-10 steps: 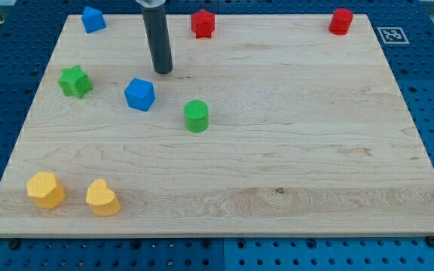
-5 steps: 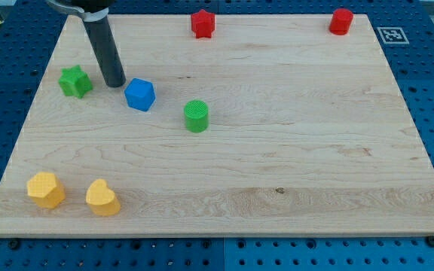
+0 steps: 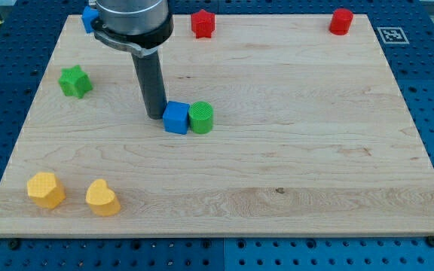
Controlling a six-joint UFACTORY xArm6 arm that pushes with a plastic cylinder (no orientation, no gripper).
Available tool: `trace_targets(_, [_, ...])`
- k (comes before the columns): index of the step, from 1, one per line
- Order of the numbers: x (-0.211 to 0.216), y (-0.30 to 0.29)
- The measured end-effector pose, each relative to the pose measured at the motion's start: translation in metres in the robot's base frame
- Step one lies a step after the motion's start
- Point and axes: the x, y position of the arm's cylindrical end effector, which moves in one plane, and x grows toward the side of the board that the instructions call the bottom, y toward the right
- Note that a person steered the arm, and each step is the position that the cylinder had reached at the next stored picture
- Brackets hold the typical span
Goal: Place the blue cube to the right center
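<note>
The blue cube (image 3: 175,118) lies left of the board's middle. It touches the green cylinder (image 3: 201,117) on its right side. My tip (image 3: 154,115) stands against the cube's left side. The rod rises from there toward the view's top and its mount covers part of the top-left area.
A green star (image 3: 74,80) lies at the left. Another blue block (image 3: 89,16) at the top left is partly hidden by the mount. A red block (image 3: 203,22) and a red cylinder (image 3: 341,21) lie along the top edge. Two yellow blocks (image 3: 45,189) (image 3: 102,198) lie at the bottom left.
My tip went from above the cube round to its left, then pushed it right and down. The blue cube now touches the green cylinder, which shifted slightly right.
</note>
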Motion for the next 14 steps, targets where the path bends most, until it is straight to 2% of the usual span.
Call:
trace_targets(3, [0.037,0.033])
trace_targets(7, [0.033,0.198])
trace_targets(8, [0.016,0.218])
trace_targets(12, [-0.007,0.205])
trace_targets(14, [-0.048,0.211])
